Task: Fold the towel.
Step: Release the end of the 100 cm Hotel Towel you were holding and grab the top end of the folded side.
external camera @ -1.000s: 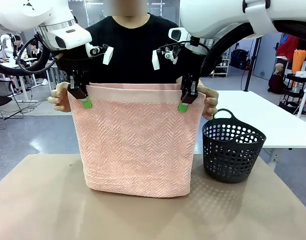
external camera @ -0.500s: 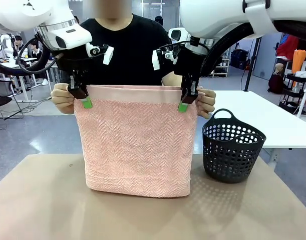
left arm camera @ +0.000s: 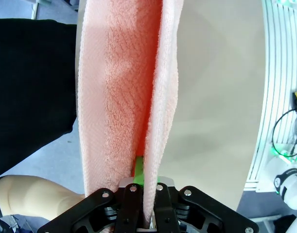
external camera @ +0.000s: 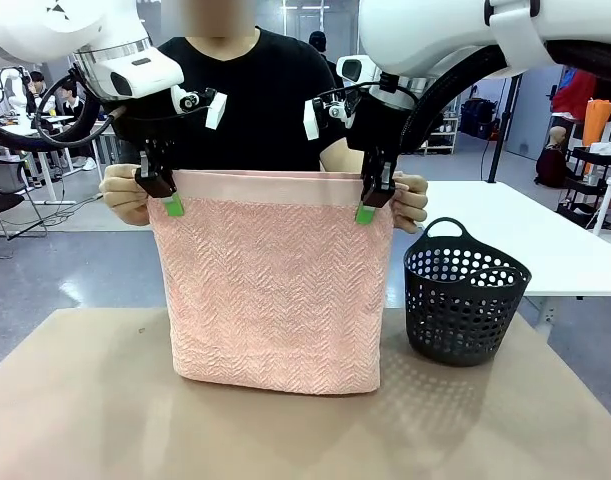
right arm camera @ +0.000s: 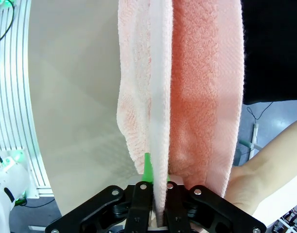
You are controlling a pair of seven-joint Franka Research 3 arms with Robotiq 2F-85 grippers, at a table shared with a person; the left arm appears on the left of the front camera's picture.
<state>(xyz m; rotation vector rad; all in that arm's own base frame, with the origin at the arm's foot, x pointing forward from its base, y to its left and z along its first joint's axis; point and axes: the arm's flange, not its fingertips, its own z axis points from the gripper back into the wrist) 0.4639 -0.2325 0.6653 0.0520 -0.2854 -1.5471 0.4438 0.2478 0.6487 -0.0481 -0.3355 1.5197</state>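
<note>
The salmon-pink towel hangs doubled over above the tan table, its bottom fold resting on the tabletop. My left gripper is shut on the near layer's top left corner, and my right gripper is shut on the near layer's top right corner. The person's hands hold the far layer's corners just behind my fingers. In the left wrist view the towel runs down between the shut fingers. The right wrist view shows the towel pinched the same way, with the person's hand beside it.
A dark plastic basket stands on the table to the right of the towel. The tan table has free room in front. A white table stands behind on the right.
The person's hands brought the far layer's top edge closer to the near one, so the two layers now hang nearly together. My grippers have stayed in place.
</note>
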